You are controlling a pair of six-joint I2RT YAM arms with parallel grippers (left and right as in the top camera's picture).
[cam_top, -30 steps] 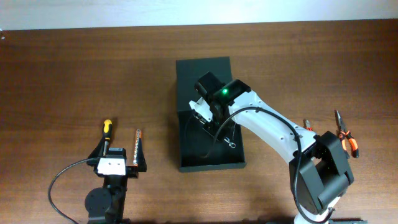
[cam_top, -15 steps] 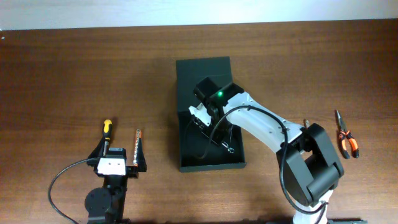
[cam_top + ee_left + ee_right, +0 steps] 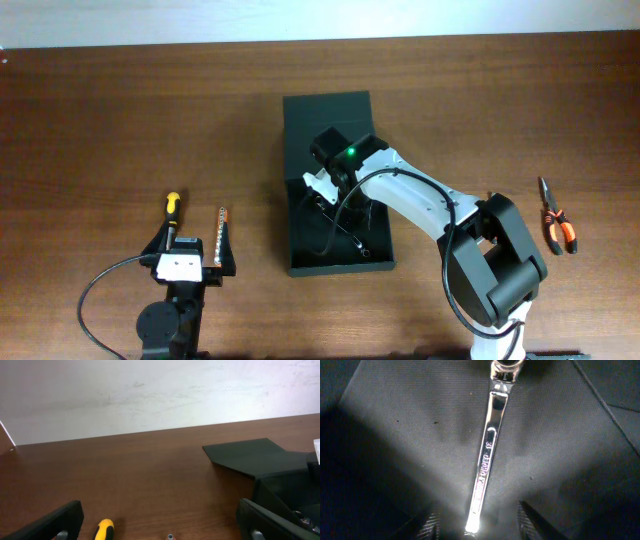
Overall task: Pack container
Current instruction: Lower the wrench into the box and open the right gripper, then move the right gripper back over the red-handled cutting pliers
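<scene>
Two arms work at a brown wooden table (image 3: 120,120). The container (image 3: 340,270), a dark matte rectangular box, sits mid-table with its flap lid folded open and lying flat on the far side. The right arm (image 3: 420,200) reaches from the near right edge across into the box, green light lit on its wrist. The right gripper (image 3: 476,527) points down inside the container with its fingers (image 3: 431,525) apart, one on each side of the wrench's near end, not clamping it. The left arm (image 3: 180,290) sits at the near left, well apart from the box. The left gripper (image 3: 160,522) is spread wide and holds nothing. A shiny combination wrench (image 3: 487,455) lies flat on the container floor, its ring end pointing away from the right wrist camera. Orange-handled pliers (image 3: 555,220) lie on the table to the right of the box, near the right arm's base. A yellow-and-black-handled screwdriver (image 3: 172,205) lies just ahead of the left gripper. A thin rod-like tool (image 3: 221,228) lies beside it; what kind of tool it is, I cannot tell.
</scene>
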